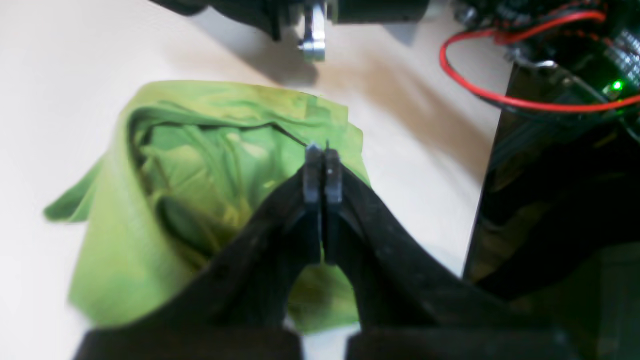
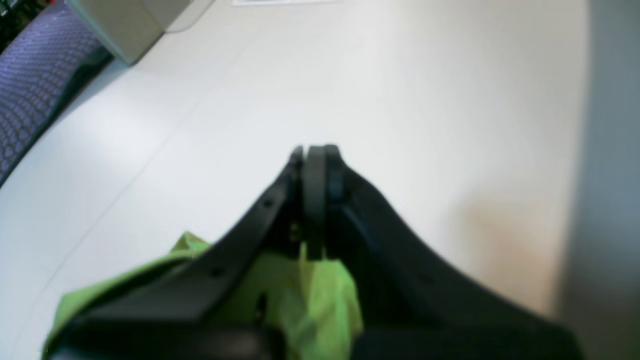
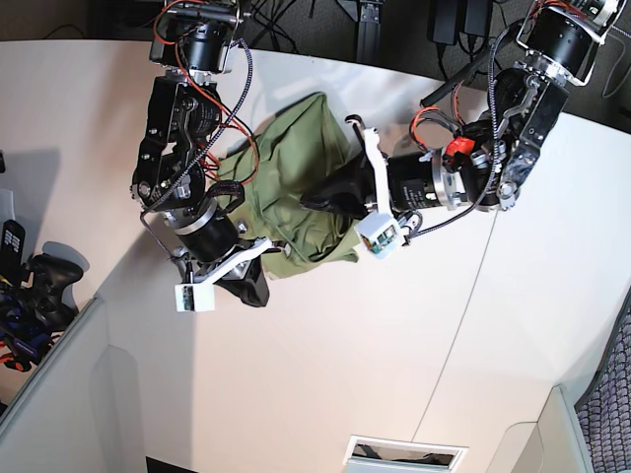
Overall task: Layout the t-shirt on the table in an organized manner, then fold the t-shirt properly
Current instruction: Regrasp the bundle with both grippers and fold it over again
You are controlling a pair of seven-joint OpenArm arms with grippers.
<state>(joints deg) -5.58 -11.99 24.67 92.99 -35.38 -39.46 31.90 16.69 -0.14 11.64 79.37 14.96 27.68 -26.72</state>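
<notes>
My left pincer (image 1: 320,150) and right pincer (image 2: 315,152) are both fully closed, holding nothing I can see. The shirt (image 3: 296,187) lies bunched between them, its long axis running from 1 to 7 o'clock on the table (image 3: 325,374).

The t-shirt (image 3: 296,177) is soft matt green cloth, rumpled into loose creases, and the worktop (image 3: 325,374) under it is a smooth, pale surface with a faint sheen. The left claw (image 1: 322,150) looks like matt black plastic, lightly scuffed, and the right claw (image 2: 315,150) is the same dull black; beside them run glossy red wires (image 1: 480,90)
</notes>
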